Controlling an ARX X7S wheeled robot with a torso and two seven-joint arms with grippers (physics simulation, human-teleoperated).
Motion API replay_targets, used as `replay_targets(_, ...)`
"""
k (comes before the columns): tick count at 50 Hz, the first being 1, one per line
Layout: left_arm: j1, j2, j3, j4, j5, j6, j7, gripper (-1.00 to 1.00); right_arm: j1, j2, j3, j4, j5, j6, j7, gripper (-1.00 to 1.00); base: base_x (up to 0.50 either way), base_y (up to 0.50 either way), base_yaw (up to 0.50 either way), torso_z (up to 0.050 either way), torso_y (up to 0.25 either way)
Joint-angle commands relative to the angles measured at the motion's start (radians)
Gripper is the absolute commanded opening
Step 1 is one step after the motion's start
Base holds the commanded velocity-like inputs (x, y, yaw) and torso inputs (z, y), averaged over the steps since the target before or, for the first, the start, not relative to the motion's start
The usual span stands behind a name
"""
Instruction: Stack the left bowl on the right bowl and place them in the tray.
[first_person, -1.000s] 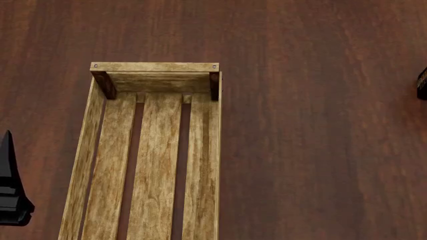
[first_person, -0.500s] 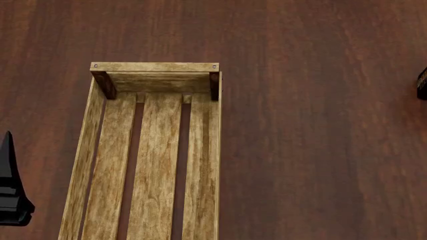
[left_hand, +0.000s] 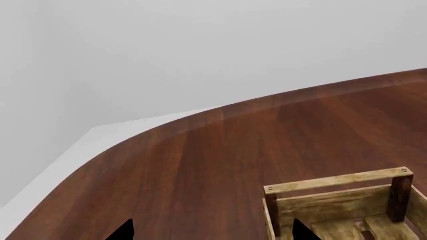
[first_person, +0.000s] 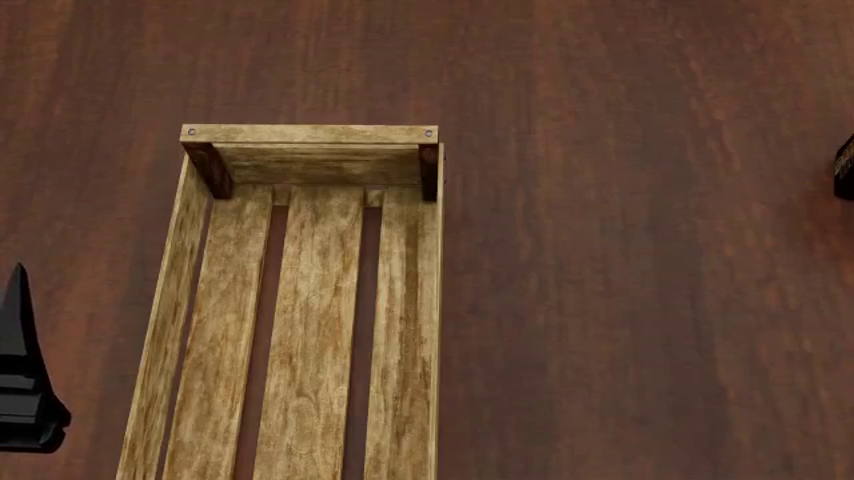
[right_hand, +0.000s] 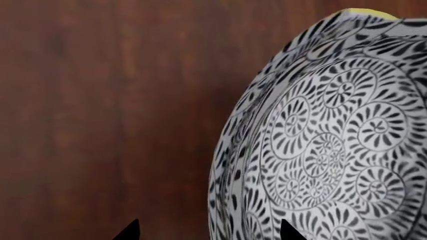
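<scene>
The tray (first_person: 310, 133), a long crate of pale weathered wood with dark corner posts, lies left of centre in the head view and holds nothing that shows. Its end also shows in the left wrist view (left_hand: 337, 181). My left gripper (left_hand: 212, 233) is open and empty over the bare table beside the tray's end; it shows as a black shape at the head view's left edge (first_person: 19, 330). My right gripper (right_hand: 208, 232) is open, with the rim of a black-and-white spiral-patterned bowl (right_hand: 327, 145) between its fingertips. No bowl shows in the head view.
The dark wooden table (first_person: 627, 300) stretches around the tray. Its rounded edge (left_hand: 137, 136) runs past the left gripper, with pale floor beyond. A small yellow patch (right_hand: 365, 12) peeks from behind the bowl's far rim. A bit of my right arm (first_person: 845, 166) shows at the head view's right edge.
Almost nothing: the left gripper has crept a hair toward the head view's bottom edge. The tray has not moved.
</scene>
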Motion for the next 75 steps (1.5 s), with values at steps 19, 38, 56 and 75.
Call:
replay_targets(19,0.003,-0.005,0.001,0.0,-0.003,0.004,-0.004,1.0,0.089,-0.001,-0.101,0.066,-0.07,0.027,-0.043,-1.0,0.0,0.0,0.0,0.0,-0.001)
replay_targets(38,0.011,-0.011,-0.013,0.011,-0.015,0.006,-0.01,1.0,0.068,0.144,0.085,-0.207,0.168,0.169,0.119,-1.0,0.0,0.0,0.0,0.0,-0.001)
replay_targets(56,0.015,-0.016,-0.028,0.017,-0.029,0.008,-0.013,1.0,0.079,0.228,0.207,-0.321,0.353,0.242,0.265,-1.0,0.0,0.0,0.0,0.0,0.0)
replay_targets(75,0.026,-0.022,-0.058,0.028,-0.053,0.009,-0.02,1.0,0.403,0.277,0.028,-0.36,0.523,0.345,0.423,-1.0,0.0,0.0,0.0,0.0,0.0)
